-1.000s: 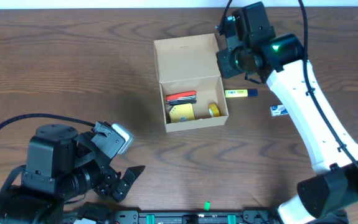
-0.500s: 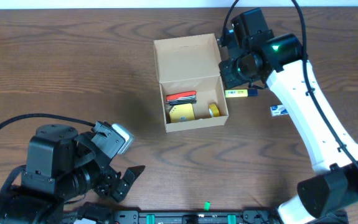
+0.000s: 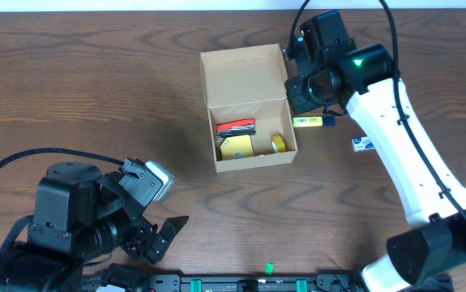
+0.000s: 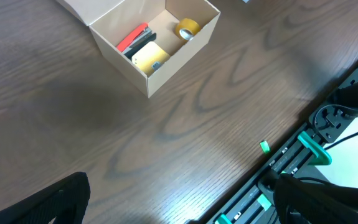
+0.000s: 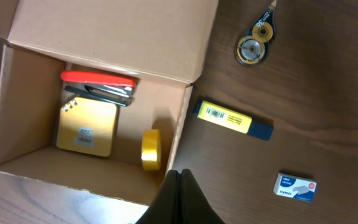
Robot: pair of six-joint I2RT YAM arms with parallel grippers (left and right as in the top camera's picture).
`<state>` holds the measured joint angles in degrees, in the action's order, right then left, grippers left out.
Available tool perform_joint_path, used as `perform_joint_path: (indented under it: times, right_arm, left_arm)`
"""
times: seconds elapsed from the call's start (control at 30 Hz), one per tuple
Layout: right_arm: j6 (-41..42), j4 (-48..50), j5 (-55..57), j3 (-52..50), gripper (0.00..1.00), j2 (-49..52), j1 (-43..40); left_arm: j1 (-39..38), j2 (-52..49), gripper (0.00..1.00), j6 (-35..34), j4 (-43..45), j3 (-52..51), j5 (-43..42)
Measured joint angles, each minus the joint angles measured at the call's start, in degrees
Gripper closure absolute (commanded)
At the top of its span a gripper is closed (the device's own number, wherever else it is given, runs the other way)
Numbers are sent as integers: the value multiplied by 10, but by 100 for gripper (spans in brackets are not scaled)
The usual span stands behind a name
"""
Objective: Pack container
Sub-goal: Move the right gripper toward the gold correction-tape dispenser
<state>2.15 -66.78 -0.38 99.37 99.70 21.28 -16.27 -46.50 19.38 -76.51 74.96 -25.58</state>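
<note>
Dark wood-grain table (image 3: 95, 97) fills every view. On its wrist camera the right gripper (image 5: 179, 180) shows as a single dark wedge, its two fingers pressed together with nothing between them. It hangs above the front right corner of the box (image 3: 257, 160), and from overhead its wrist sits over the box's right edge. How high it hangs I cannot tell.

That box lies at the far middle of the table, open, its flap (image 5: 116, 31) folded back away from the robot. Inside, a red and black tool (image 5: 98, 84) lies along the back wall. A yellow square packet (image 5: 86, 127) lies just in front of it, and a yellow tape roll (image 5: 150, 149) stands on edge near the right wall.

Outside, just beside that right wall, a yellow stick (image 5: 233, 119) with a blue end lies on the table. Farther back is a round tape dispenser (image 5: 253, 46). Nearer the robot and well apart from the box lies a small white and blue carton (image 5: 297, 186).

Over the near left part of the table, well apart from the box, the left gripper (image 4: 182, 186) is spread wide and holds nothing. One dark finger (image 4: 60, 199) sits at each lower corner of its wrist view, with bare wood between. A small green piece (image 4: 264, 147) lies near the black rail (image 4: 291, 162) at the near edge.
</note>
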Motion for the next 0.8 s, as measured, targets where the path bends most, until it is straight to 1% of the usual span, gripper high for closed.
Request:
perform_joint_path:
  times: [0.4,0.67,0.8]
  right_arm:
    - [5,34,39,0,99,0,-2]
    - [11,117,66,0,99,0,-43]
    - [-8,161,71,0,99,5,-68]
  left_arm:
    - [0,0,5,0,0,0,0]
    - [0,0,5,0,0,0,0]
    - [0,0,5,0,0,0,0]
